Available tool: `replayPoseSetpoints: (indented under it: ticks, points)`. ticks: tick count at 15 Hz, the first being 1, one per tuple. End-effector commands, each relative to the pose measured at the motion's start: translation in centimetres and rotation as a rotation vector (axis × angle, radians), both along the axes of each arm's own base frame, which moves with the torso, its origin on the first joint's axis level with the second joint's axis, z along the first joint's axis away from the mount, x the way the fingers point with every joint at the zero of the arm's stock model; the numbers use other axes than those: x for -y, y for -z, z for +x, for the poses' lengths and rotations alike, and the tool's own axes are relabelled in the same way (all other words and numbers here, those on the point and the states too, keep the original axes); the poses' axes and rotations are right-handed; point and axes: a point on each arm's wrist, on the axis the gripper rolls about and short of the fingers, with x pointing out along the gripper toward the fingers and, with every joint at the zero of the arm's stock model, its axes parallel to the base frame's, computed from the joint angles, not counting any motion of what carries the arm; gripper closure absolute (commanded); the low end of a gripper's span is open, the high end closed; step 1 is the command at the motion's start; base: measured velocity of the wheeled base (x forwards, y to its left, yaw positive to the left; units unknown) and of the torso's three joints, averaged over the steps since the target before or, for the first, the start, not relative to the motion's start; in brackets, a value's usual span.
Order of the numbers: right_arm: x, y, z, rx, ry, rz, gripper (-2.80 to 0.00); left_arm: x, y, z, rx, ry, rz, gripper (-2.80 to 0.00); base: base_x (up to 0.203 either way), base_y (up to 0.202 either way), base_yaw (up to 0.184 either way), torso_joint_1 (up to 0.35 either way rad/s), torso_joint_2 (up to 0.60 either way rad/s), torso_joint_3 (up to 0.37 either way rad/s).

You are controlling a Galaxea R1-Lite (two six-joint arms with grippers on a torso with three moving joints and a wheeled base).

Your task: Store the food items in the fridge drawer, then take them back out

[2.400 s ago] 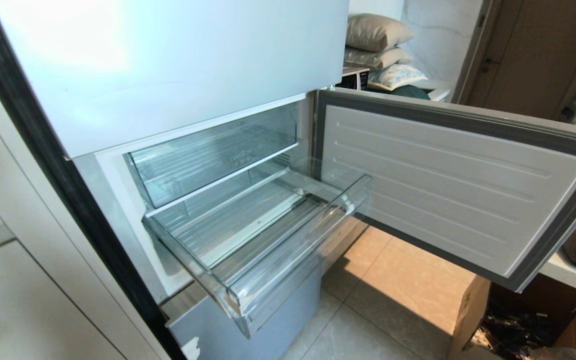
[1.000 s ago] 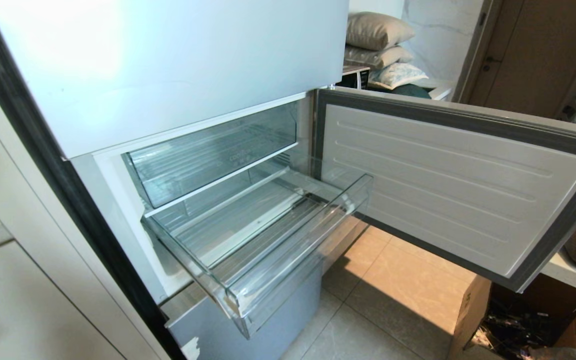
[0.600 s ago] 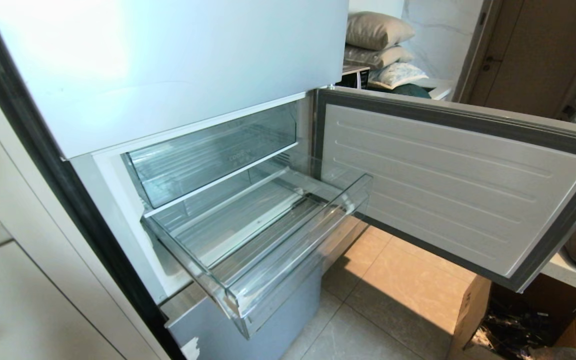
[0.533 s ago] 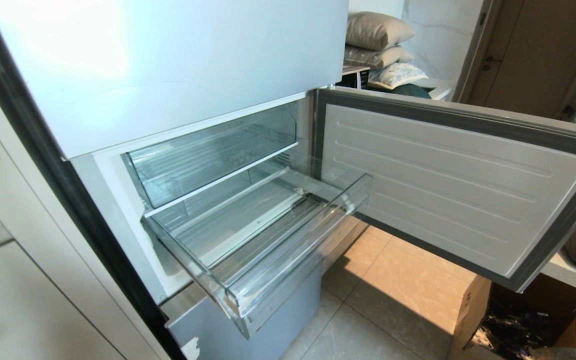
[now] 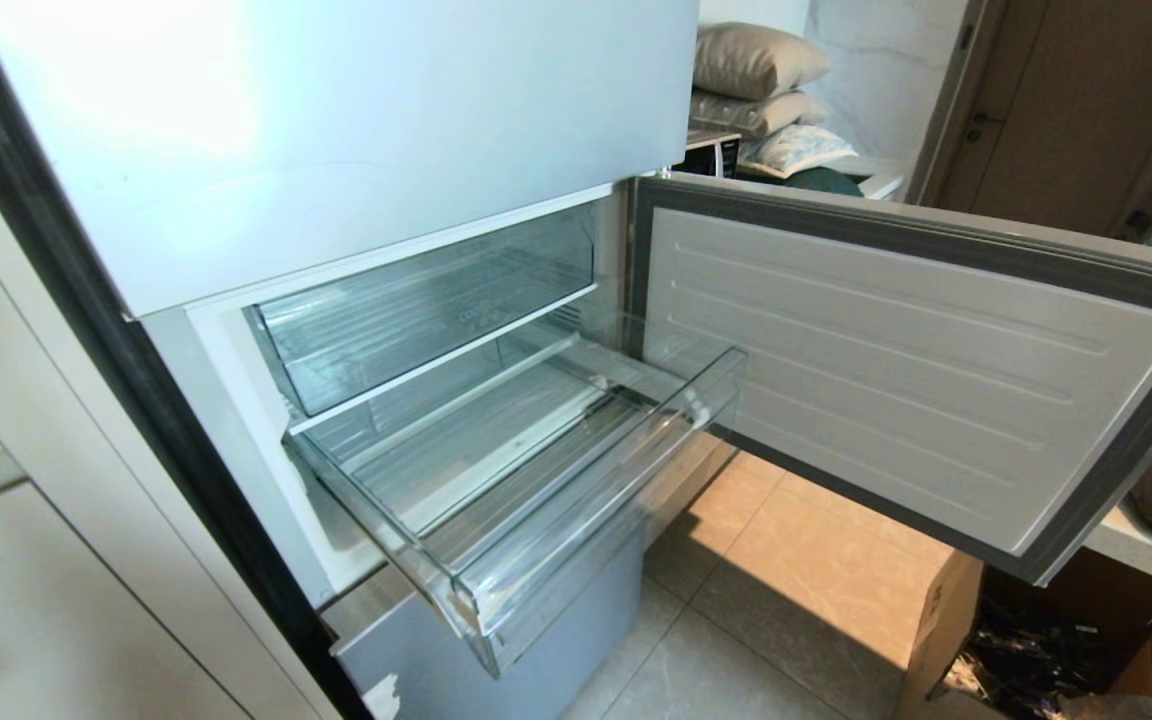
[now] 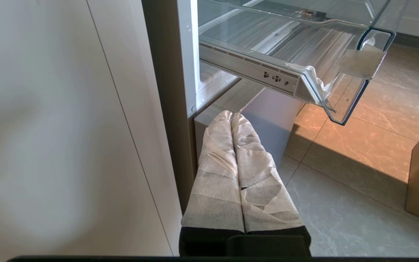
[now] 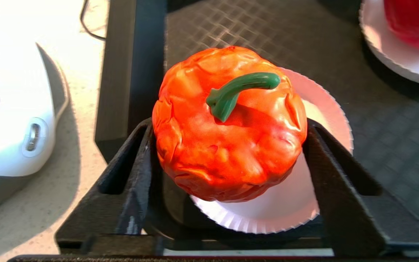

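The right gripper (image 7: 227, 145) is out by the side counter, its black jaws spread either side of the orange fruit (image 7: 227, 123), which sits between them on a white paper plate (image 7: 267, 207); whether they press it I cannot tell. The fridge drawer (image 5: 536, 470) stands pulled out, well away. The left gripper (image 6: 236, 182) hangs closed below that drawer, nearer it.

A pale worktop (image 7: 24, 225) is carrying a dark tray (image 7: 231, 32) with a criss-cross surface. Two white paper plates are sitting on the tray: one plate (image 7: 326, 109) is bearing an orange-red pumpkin-like fruit (image 7: 227, 145), and the other (image 7: 395, 54), near it, is bearing something red (image 7: 413, 18). A white device (image 7: 9, 120) is lying on the worktop beside the tray.
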Motion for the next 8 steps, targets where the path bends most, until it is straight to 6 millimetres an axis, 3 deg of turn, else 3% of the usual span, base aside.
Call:
replayPoseSetpoints:
  ticks: [1, 6, 8]
  points:
    - [-0.1, -0.16, 0.04, 0.005, -0.003, -0.003, -2.8, 0.0, 0.0, 0.0, 0.0, 0.0, -0.001, 0.0, 0.0, 0.0, 0.0, 0.0, 0.0, 0.0]
    - [-0.33, -0.09, 0.04, -0.001, -0.007, 0.001, -2.8, 0.0, 0.0, 0.0, 0.0, 0.0, 0.0, 0.0, 0.0, 0.0, 0.0, 0.0, 0.0, 0.0]
    - [-0.44, -0.94, -0.1, 0.015, -0.006, -0.014, -2.8, 0.0, 0.0, 0.0, 0.0, 0.0, -0.001, 0.0, 0.0, 0.0, 0.0, 0.0, 0.0, 0.0]
